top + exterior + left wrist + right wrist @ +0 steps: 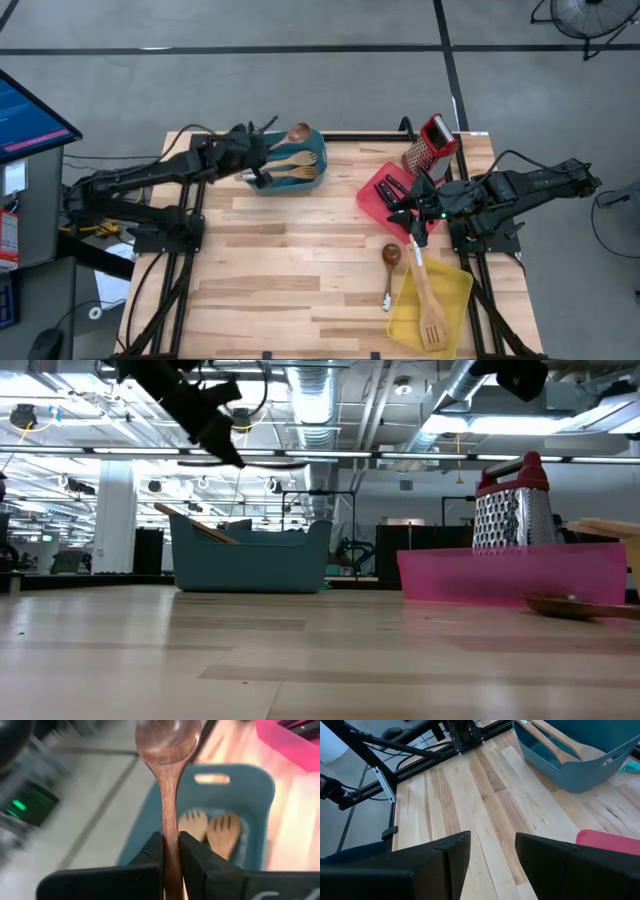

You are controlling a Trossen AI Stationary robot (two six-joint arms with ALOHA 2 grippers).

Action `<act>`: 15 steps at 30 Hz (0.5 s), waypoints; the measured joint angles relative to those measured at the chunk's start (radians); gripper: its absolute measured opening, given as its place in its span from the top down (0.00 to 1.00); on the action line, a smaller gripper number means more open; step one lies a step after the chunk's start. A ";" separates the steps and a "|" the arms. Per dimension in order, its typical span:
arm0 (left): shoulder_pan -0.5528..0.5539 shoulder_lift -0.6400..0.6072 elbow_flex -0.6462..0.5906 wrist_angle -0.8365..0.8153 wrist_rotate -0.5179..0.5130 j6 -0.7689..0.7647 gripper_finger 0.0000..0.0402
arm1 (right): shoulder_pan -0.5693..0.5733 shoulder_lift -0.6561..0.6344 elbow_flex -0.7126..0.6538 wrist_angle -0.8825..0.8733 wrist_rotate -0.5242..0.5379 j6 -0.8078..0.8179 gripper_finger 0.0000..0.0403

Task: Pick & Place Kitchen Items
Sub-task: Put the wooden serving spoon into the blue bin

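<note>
My left gripper point(171, 852) is clenching a dark wooden spoon point(168, 750) above the teal bin point(300, 152) at twelve o'clock; my right gripper point(492, 852) is waiting released over the red bin point(378, 192) at three o'clock.

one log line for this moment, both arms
left gripper: shut on brown spoon, above teal bin | right gripper: open, empty, over red bin
</note>
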 joint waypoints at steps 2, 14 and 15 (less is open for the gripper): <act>0.061 0.000 0.006 -0.051 0.083 -0.043 0.96 | -0.002 0.000 0.000 0.000 0.000 0.000 0.58; 0.192 0.117 0.007 -0.117 0.213 -0.077 0.96 | -0.007 0.000 0.000 -0.005 0.000 0.000 0.58; 0.192 0.136 0.007 -0.116 0.213 -0.069 0.96 | -0.006 0.000 0.000 -0.005 0.000 0.000 0.58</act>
